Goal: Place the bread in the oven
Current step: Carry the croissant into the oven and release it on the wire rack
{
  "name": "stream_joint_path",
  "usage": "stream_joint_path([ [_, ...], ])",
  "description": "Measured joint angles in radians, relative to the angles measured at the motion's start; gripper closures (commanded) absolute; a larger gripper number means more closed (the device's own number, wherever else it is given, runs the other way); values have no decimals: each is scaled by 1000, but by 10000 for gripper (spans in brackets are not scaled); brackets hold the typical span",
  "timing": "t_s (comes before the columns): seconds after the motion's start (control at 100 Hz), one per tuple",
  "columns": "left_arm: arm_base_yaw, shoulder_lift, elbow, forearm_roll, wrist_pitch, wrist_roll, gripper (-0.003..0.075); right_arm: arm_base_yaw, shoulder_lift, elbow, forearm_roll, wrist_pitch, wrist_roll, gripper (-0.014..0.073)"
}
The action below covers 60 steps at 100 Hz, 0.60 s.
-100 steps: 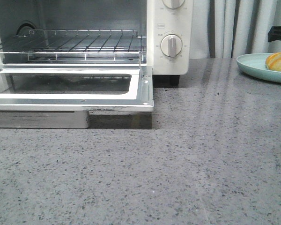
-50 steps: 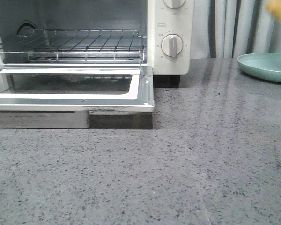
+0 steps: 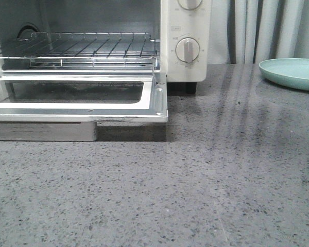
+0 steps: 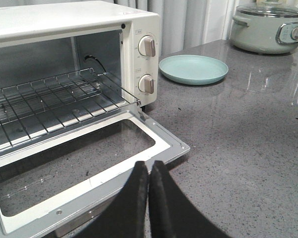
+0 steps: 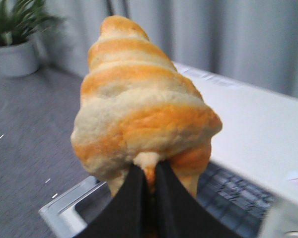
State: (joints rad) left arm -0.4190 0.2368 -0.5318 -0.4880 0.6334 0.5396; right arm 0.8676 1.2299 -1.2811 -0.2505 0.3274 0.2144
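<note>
The white oven point(image 3: 185, 62) stands at the back left with its glass door point(image 3: 77, 103) folded down flat and the wire rack point(image 3: 77, 49) bare. It also shows in the left wrist view point(image 4: 139, 29). My right gripper point(image 5: 149, 171) is shut on the bread point(image 5: 139, 109), a golden-orange roll with cream stripes, held in the air above the oven's top point(image 5: 258, 119) and open door. Neither shows in the front view. My left gripper point(image 4: 148, 166) is shut and empty, up in the air in front of the oven.
A pale teal plate point(image 3: 293, 72) sits bare on the grey counter at the back right; it also shows in the left wrist view point(image 4: 193, 69). A grey-green cooker point(image 4: 268, 27) stands behind it. A potted plant point(image 5: 12, 44) and curtains are behind.
My right gripper lifted the bread off the teal plate and carried it up out of the front view. The plate is now bare.
</note>
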Motion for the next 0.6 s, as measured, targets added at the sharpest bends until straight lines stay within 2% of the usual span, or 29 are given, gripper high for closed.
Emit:
stream_joint_path([
  [0.08, 0, 0, 0, 0, 0, 0, 742, 76, 79, 0, -4, 30, 0, 662],
  [0.19, 0, 0, 0, 0, 0, 0, 742, 94, 187, 0, -9, 47, 0, 662],
  [0.36, 0, 0, 0, 0, 0, 0, 742, 44, 335, -30, -11, 49, 0, 662],
  [0.6, 0, 0, 0, 0, 0, 0, 742, -26, 443, -122, -13, 20, 0, 662],
])
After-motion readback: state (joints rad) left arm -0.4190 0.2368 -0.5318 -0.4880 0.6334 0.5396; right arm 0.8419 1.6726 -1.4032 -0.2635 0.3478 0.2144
